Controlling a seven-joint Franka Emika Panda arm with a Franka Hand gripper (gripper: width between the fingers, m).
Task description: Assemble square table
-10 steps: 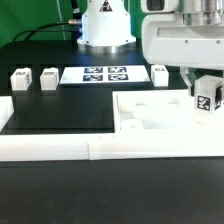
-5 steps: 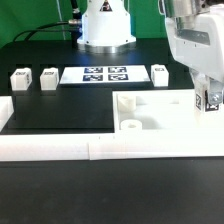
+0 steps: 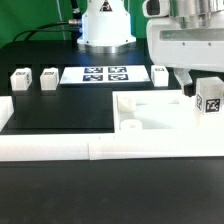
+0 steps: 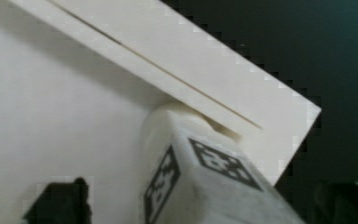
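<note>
We judge the step in hand to be fitting a leg into the large thick white square slab. The arm's dark fingers are open around a small white tagged leg, which rests at the slab's edge on the exterior view's right. Whether the leg touches the slab we cannot tell. To do this well, we should hold the leg upright, line its lower end over the socket at that corner, lower it slowly, and turn it only once it is seated. The wrist view shows the leg's end close to the slab's stepped edge, so a small sideways error could catch it on the rim. The socket itself is hidden in both views.

A low white border wall runs along the slab's near side, touching it or just beside it. The slab lies flat on the black desk, with raised walls and a round socket at its near corner. Beyond the slab's far edge stands one loose white leg. Further from the slab, toward the exterior view's left, lies the flat white marker board. Past that board stand two more loose white legs, side by side.
</note>
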